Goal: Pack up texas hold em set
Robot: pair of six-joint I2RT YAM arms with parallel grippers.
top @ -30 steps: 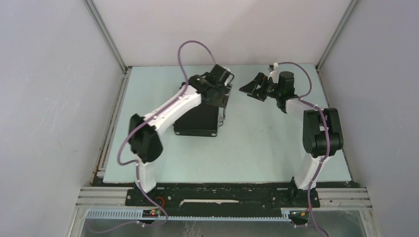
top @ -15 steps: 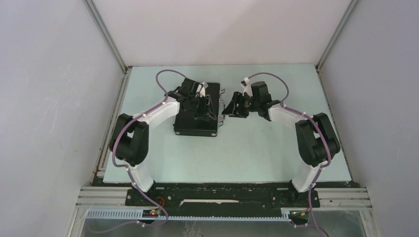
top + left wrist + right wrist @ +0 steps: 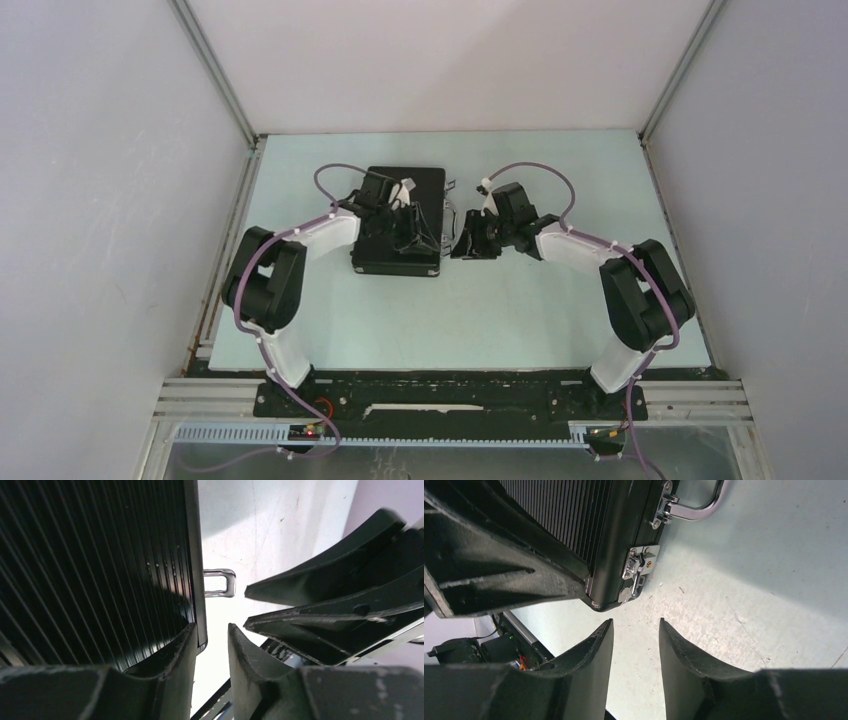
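Note:
The texas hold em set shows only as its black ribbed case [image 3: 415,182], lying shut and flat on the table; its contents are hidden. My left gripper [image 3: 408,226] hovers over the lid's right edge, jaws narrowly open and empty [image 3: 211,630]. My right gripper [image 3: 463,243] sits low beside the case's right side, slightly open over bare table [image 3: 635,622]. A silver handle [image 3: 698,509] and a latch [image 3: 639,567] line that side of the case [image 3: 574,515]. Another latch loop [image 3: 220,582] sticks out past the lid [image 3: 100,570].
The pale green table [image 3: 520,310] is walled in on three sides, with metal rails at its edges. The two grippers are close together; the right one's fingers [image 3: 330,605] fill the right of the left wrist view.
Both arms have drawn back and down toward the case: the left from its far end to its right edge, the right in from the far right. Both pairs of jaws have narrowed.

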